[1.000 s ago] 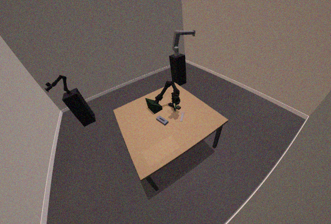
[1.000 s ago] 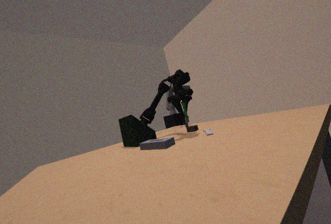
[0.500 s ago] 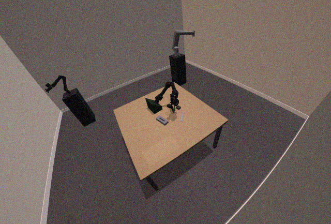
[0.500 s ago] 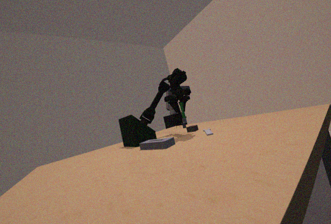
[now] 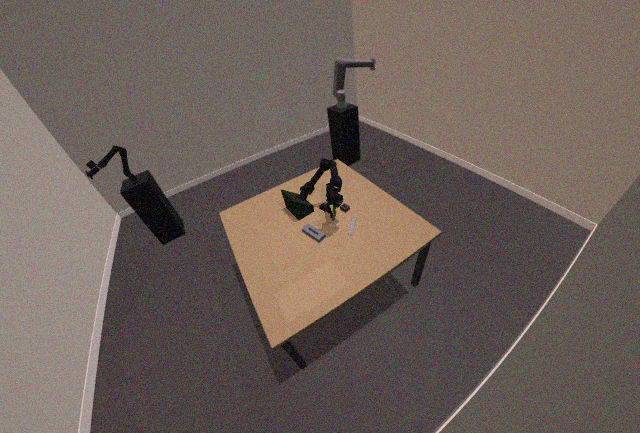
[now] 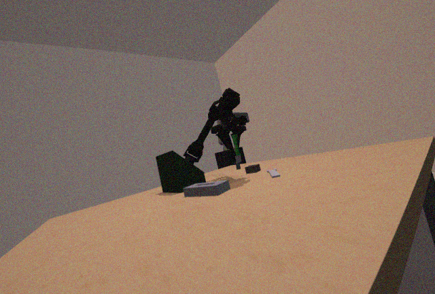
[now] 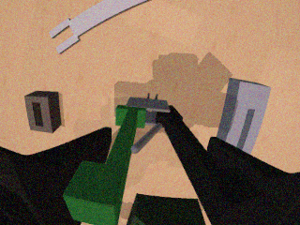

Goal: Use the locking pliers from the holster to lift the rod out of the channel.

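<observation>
My gripper (image 5: pixel 333 207) (image 6: pixel 234 144) (image 7: pixel 161 139) is shut on the locking pliers, one finger against each spread handle. The pliers have a green handle (image 6: pixel 235 140) (image 7: pixel 123 145) and a black handle (image 7: pixel 187 145); their grey jaws (image 6: pixel 238 165) (image 7: pixel 149 104) point down above the table, between the holster and the channel block. How wide the jaws stand is too small to tell. The dark holster (image 5: pixel 344 207) (image 6: pixel 252 169) (image 7: pixel 53 112) stands empty. The grey channel block (image 5: pixel 320 237) (image 6: pixel 207 191) (image 7: pixel 231 105) has a narrow slot; the rod cannot be made out in it.
A flat pale fork-ended bar (image 5: pixel 352 225) (image 6: pixel 273 173) (image 7: pixel 103 16) lies on the wooden table (image 5: pixel 289 283) (image 6: pixel 245 242) beyond the holster. The dark green wedge-shaped block (image 5: pixel 295 204) (image 6: pixel 177 173) stands by the arm's base. Two other arms stand on black pedestals away from the table.
</observation>
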Controlling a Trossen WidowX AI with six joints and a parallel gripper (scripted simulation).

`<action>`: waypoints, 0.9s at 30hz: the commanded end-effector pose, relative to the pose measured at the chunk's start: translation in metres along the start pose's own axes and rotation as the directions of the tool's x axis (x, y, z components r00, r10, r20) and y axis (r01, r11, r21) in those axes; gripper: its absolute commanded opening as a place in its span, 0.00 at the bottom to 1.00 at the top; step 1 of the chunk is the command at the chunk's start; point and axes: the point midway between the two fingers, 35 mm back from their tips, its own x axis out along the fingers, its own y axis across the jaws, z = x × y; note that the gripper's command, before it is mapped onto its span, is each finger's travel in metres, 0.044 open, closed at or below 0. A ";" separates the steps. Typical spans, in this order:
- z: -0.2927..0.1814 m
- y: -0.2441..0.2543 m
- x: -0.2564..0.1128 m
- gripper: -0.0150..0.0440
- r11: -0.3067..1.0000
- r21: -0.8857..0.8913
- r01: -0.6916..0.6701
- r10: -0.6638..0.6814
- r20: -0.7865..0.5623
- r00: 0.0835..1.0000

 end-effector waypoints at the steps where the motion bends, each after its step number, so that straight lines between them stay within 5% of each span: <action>1: 0.000 -0.011 -0.001 0.80 1.000 0.000 0.007 -0.007 0.002 1.000; 27: -0.008 -0.066 0.001 0.80 1.000 -0.005 0.002 -0.002 -0.002 1.000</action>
